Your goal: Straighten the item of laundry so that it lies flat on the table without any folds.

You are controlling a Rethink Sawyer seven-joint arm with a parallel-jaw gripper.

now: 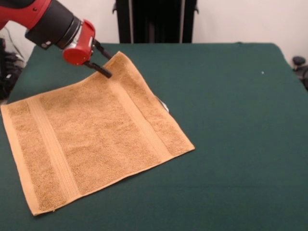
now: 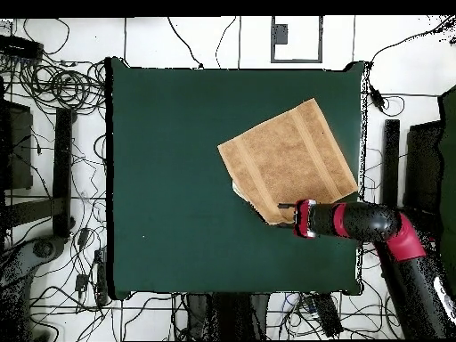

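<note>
Right at the gripper (image 1: pixel 102 61), its two dark fingers (image 1: pixel 100 69) stand almost fully parted on either side of the raised far corner of the towel (image 1: pixel 96 137); they hold nothing that I can make out, though whether the lower tip touches the cloth is unclear. From the fingers the towel spreads away toward the camera in the front view, its long axis running diagonally off from that corner, with two woven bands crossing it. It looks nearly flat already except for that raised corner, with no plain fold showing. A small white tag (image 1: pixel 164 105) peeks from under the edge some way from the fingers; no writing on it can be read. Beyond the towel the green table (image 1: pixel 231 120) lies bare. I see no brands.
</note>
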